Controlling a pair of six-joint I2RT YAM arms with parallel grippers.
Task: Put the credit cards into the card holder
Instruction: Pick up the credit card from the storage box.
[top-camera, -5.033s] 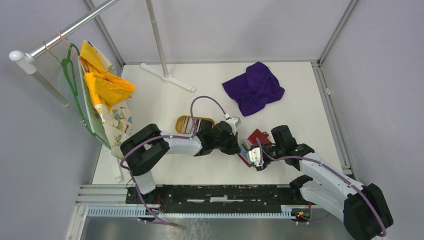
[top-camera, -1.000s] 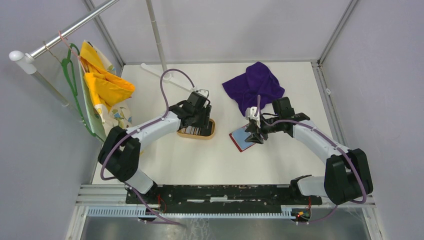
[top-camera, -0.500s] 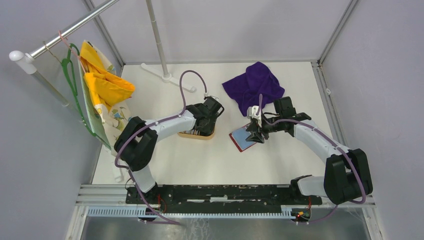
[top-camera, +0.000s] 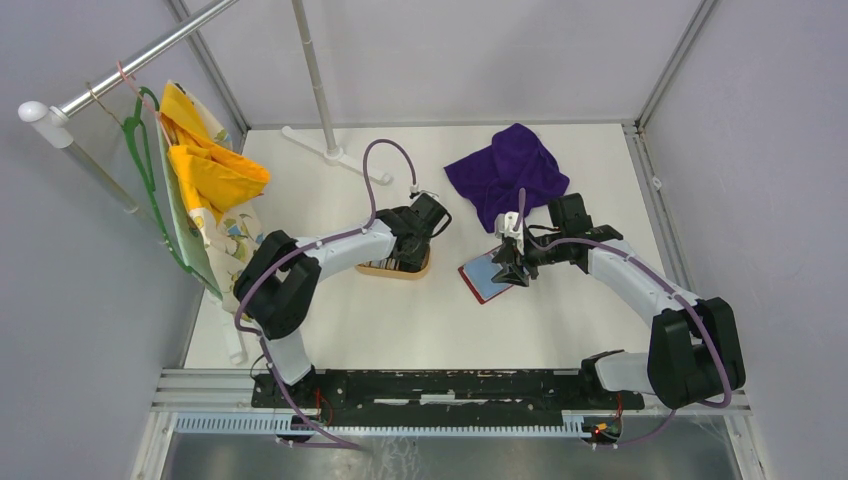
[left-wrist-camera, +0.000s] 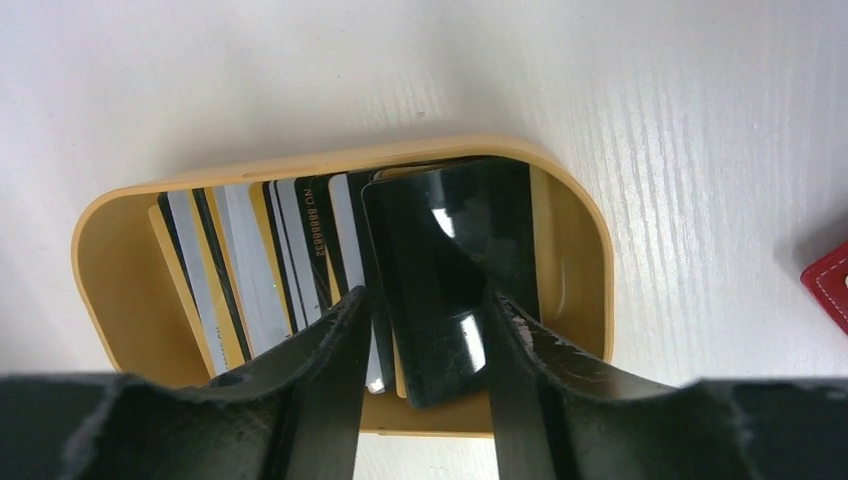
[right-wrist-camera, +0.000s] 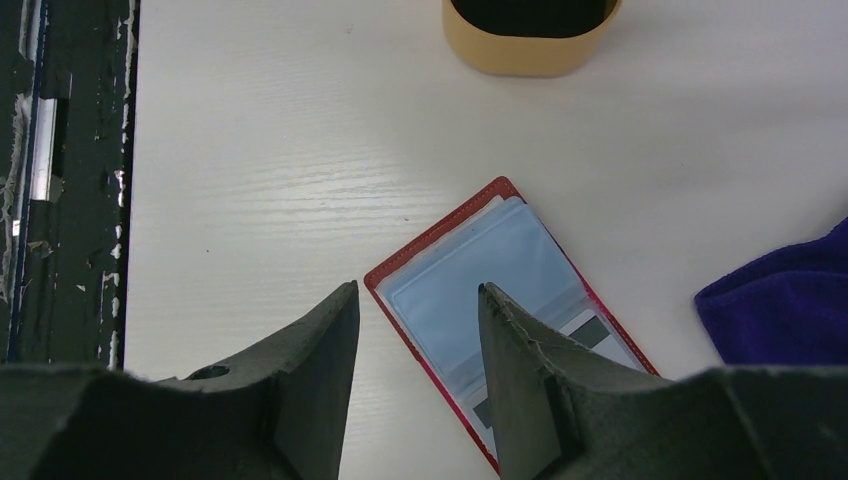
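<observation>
The white table carries everything. A purple cloth lies toward its far right corner and a rounded tan tray sits left of its middle. The red card holder is right of the middle, lying open and flat with its clear sleeves up. The credit cards stand on edge in the tray, packed side by side. One glossy black card leans out of the row at one end.

The left gripper straddles that black card, a finger at each side — whether they already pinch it I cannot tell. The right gripper hangs over one corner of the holder, fingers apart and holding nothing.

The step in hand looks like picking a single card. To do it well, close on the black card alone, keep the fingers clear of its neighbours, and lift straight up so the tray does not tip — then bring it edge-first to a sleeve mouth.
</observation>
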